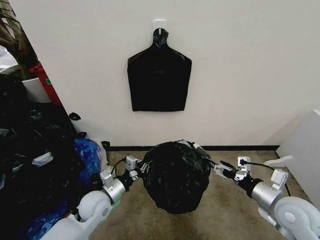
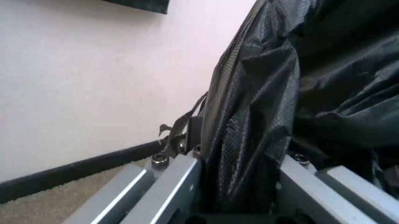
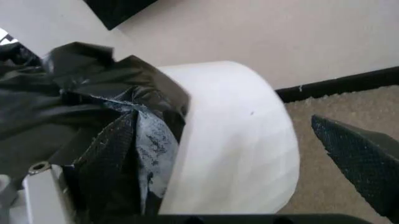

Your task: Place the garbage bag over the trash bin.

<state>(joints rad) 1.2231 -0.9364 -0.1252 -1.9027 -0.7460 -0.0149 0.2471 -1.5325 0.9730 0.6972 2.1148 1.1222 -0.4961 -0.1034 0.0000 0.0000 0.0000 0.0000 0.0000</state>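
Note:
The glossy black garbage bag [image 1: 175, 175] hangs crinkled over the trash bin in the middle of the floor, covering it from the head view. My left gripper [image 1: 138, 169] is at the bag's left side. In the left wrist view a fold of the bag [image 2: 262, 116] runs between the left gripper's [image 2: 240, 186] metal fingers, which are shut on it. My right gripper [image 1: 216, 167] is at the bag's right side and stands open. In the right wrist view the trash bin's white wall [image 3: 237, 140] shows bare between the spread fingers [image 3: 358, 163], with bag plastic [image 3: 93, 102] bunched over the rim beside it.
A flat black bag pack [image 1: 159, 80] hangs from a hook on the wall behind. A heap of black and blue bags [image 1: 45, 165] fills the left side. White box-shaped furniture [image 1: 305, 150] stands at the right. Beige carpet [image 1: 225, 210] lies around the bin.

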